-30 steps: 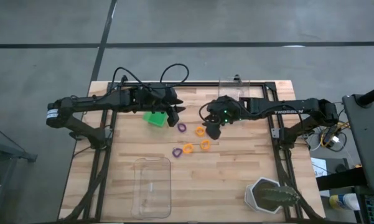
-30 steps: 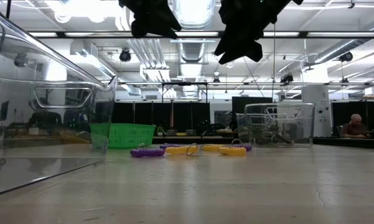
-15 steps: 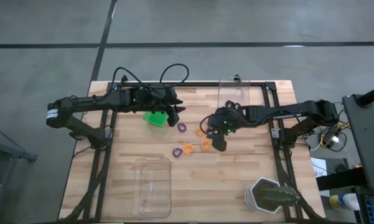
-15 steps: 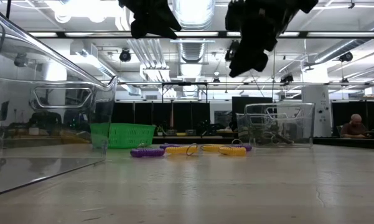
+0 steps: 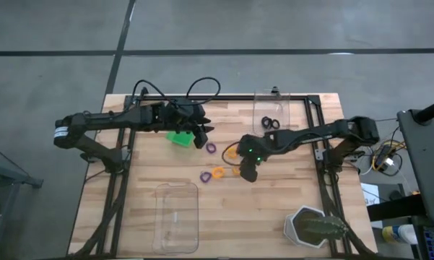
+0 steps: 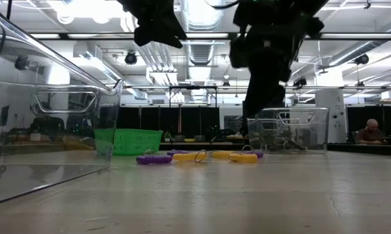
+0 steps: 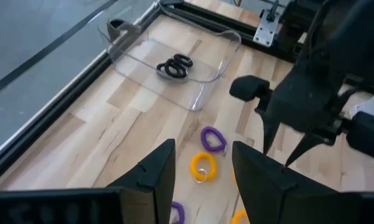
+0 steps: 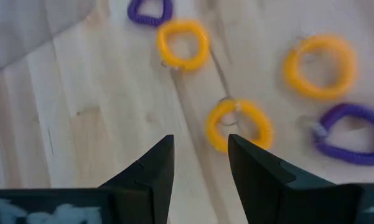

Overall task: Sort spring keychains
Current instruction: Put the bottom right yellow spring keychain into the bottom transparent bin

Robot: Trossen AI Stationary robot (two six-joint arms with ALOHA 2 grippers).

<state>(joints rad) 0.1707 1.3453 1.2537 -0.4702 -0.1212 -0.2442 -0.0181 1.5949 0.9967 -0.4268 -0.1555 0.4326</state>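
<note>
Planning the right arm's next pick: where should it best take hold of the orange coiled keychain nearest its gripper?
Probably from straight above: the orange coiled keychain lies flat on the wooden table, centre open. The open right gripper could set one finger inside the loop, one outside, pinching the coil's near side.

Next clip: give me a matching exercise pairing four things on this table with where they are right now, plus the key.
Things:
1. black keychains
2. green bin
3. right hand
4. left hand

Places:
A. beside the green bin, away from the loose rings
B. inside the clear tray at the table's far edge
C. low over the orange and purple keychains mid-table
D. on the table under the left arm's wrist

Pairs: 1-B, 2-D, 3-C, 4-A
</note>
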